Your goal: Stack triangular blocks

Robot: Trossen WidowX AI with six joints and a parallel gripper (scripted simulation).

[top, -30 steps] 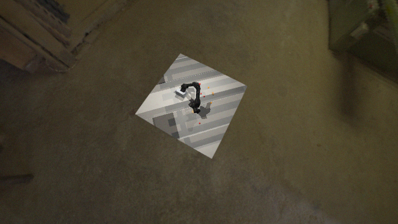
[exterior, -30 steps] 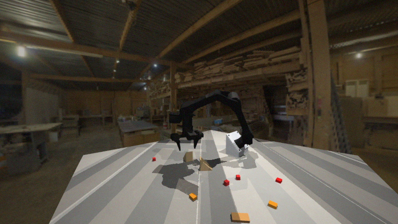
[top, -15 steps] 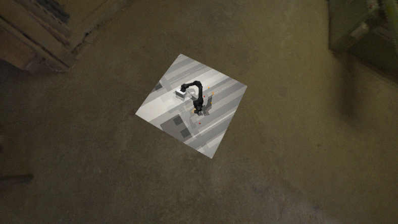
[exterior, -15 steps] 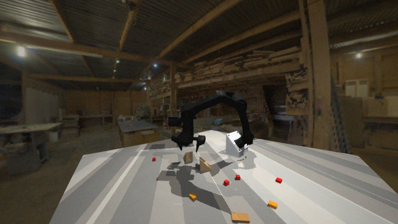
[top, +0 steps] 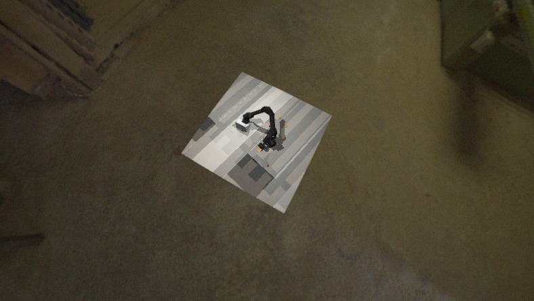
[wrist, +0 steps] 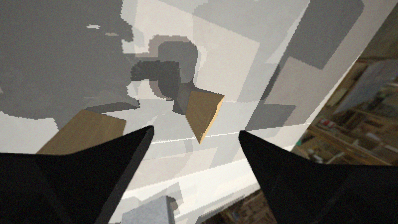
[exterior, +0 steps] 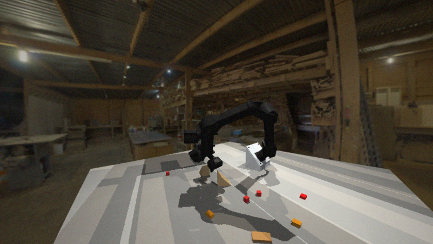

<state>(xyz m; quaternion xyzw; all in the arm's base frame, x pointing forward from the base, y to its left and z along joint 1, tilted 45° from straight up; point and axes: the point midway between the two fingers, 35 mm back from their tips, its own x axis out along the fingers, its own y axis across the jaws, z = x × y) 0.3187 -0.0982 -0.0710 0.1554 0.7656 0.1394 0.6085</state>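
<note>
My gripper is open and empty, above the table near the two wooden triangular blocks. One triangular block is farther from the exterior camera; in the wrist view it shows beyond the gap between the fingertips. The other triangular block stands apart from it, nearer the exterior camera, with its slope falling to the right; in the wrist view the left finger partly covers it. The blocks are not stacked. The exact height of my fingertips above the far block is hard to tell.
Red pieces lie on the table at its left, in the middle and at the right. Orange pieces and a flat tan piece lie toward the exterior camera. The arm's white base stands at the back.
</note>
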